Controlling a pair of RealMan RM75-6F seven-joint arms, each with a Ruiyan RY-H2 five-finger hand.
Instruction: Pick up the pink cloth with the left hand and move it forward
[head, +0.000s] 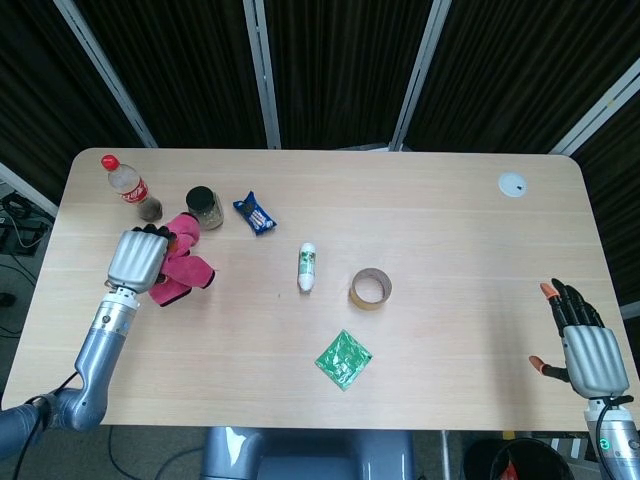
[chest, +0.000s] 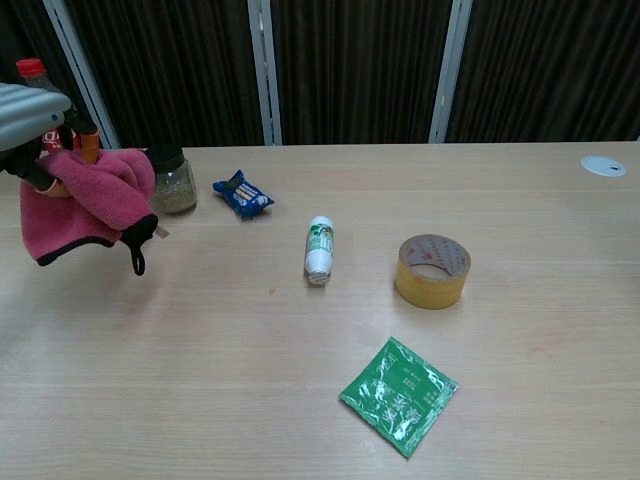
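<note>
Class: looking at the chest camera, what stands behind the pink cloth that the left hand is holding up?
Behind the pink cloth, gripped by the left hand, a glass jar shows partly. The cola bottle is almost wholly hidden there.
</note>
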